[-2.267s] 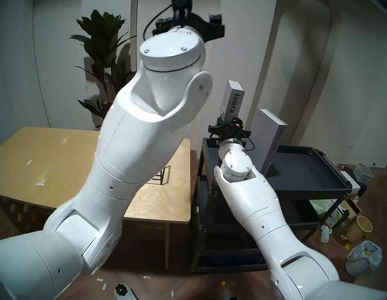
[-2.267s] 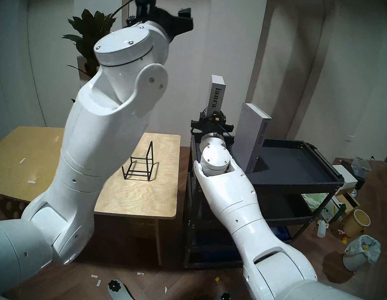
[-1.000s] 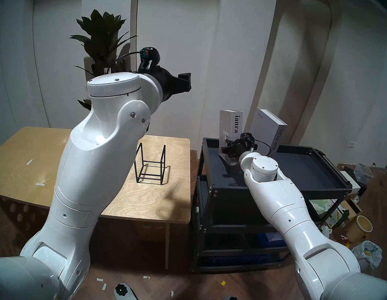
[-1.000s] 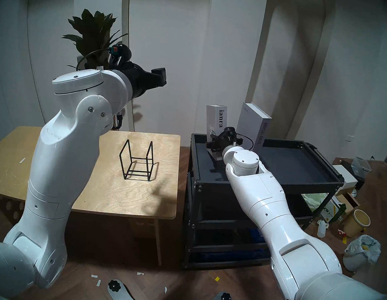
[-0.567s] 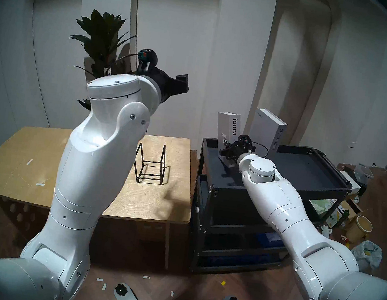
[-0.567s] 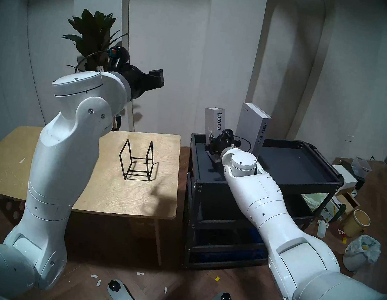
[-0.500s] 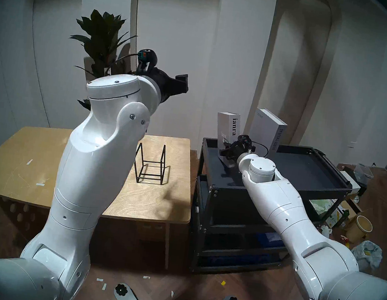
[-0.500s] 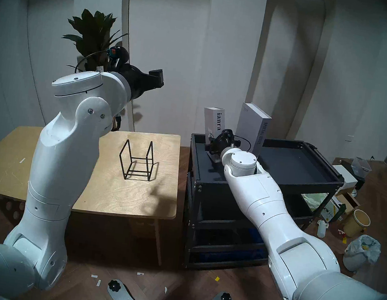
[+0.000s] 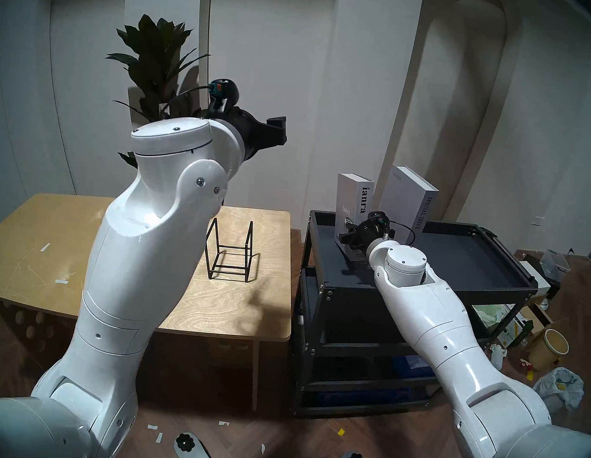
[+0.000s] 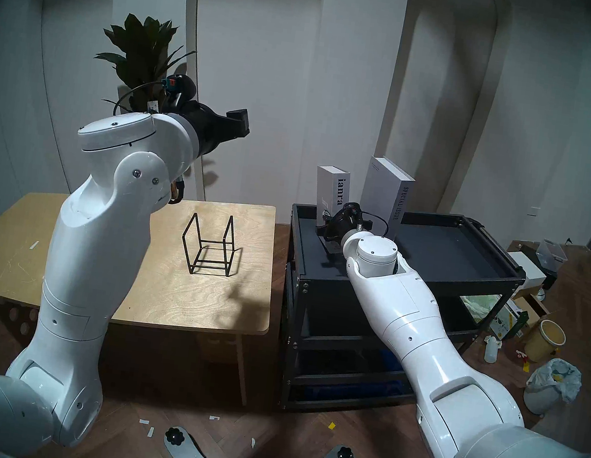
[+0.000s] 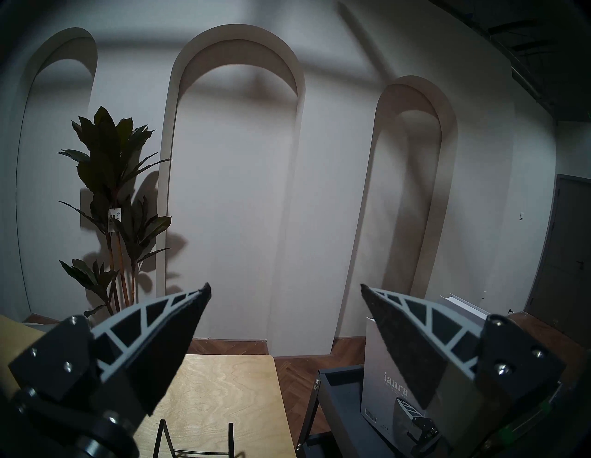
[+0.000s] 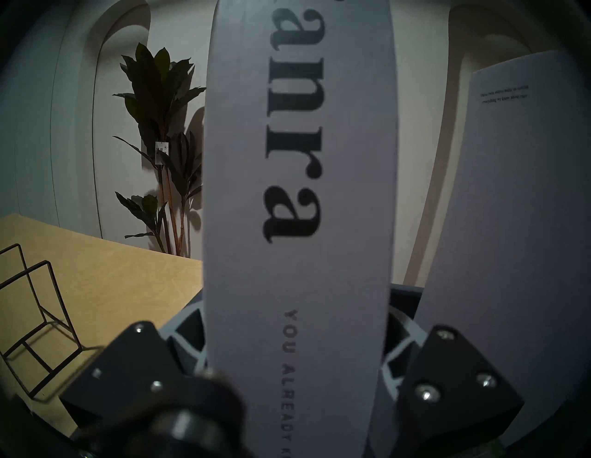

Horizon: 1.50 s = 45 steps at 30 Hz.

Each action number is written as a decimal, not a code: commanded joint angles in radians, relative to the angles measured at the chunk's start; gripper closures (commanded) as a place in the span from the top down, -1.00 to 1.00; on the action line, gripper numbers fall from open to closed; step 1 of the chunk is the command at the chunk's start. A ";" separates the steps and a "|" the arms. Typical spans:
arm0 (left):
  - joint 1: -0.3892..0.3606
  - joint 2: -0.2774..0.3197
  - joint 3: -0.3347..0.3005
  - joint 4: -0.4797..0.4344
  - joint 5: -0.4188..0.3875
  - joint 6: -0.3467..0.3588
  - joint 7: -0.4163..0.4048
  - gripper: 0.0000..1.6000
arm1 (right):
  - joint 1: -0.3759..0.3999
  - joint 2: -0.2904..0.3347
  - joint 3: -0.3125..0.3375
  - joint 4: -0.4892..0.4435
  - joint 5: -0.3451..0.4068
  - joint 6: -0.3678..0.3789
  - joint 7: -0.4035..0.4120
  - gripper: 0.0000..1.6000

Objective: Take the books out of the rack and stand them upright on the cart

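The grey "ianra" book (image 9: 352,200) stands almost upright at the left end of the black cart's top tray (image 9: 469,261), its top tipped slightly left. My right gripper (image 9: 346,234) is shut on its lower part; in the right wrist view the spine (image 12: 297,224) fills the gap between the fingers (image 12: 188,332). Just to its right the taller "SPECIAL ISSUE" book (image 9: 408,196) stands upright on the tray, free. The black wire rack (image 9: 231,252) sits empty on the wooden table (image 9: 59,248). My left gripper (image 9: 280,133) hangs open in the air above the table, holding nothing.
A potted plant (image 9: 154,65) stands behind the table, by the wall, far beyond my left wrist. The cart has lower shelves (image 9: 362,363). Boxes, a bucket (image 9: 548,348) and bags litter the floor at the right. The tray's right half is bare.
My right gripper has lowered the "ianra" book from high up to the tray, then shifted it slightly right and straightened it. The left arm came down from overhead and has held still since.
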 commanded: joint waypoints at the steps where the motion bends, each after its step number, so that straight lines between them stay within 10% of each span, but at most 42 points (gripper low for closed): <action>1: -0.006 -0.001 0.009 -0.021 0.002 -0.001 -0.002 1.00 | -0.035 0.010 0.007 -0.038 0.003 -0.001 -0.018 -0.23; 12: -0.001 -0.004 0.017 -0.022 0.009 0.003 0.009 1.00 | -0.049 0.006 0.005 -0.047 0.008 0.001 -0.042 0.29; 15: 0.001 -0.005 0.016 -0.017 0.009 0.000 0.010 1.00 | -0.053 0.004 0.003 -0.052 0.008 0.000 -0.048 0.85; 18: 0.001 -0.006 0.018 -0.014 0.009 -0.001 0.011 1.00 | -0.057 0.005 0.001 -0.059 0.006 -0.002 -0.053 0.97; 45: 0.007 -0.001 0.027 -0.004 0.008 -0.002 0.003 1.00 | -0.231 -0.017 0.154 -0.406 0.188 0.029 -0.153 1.00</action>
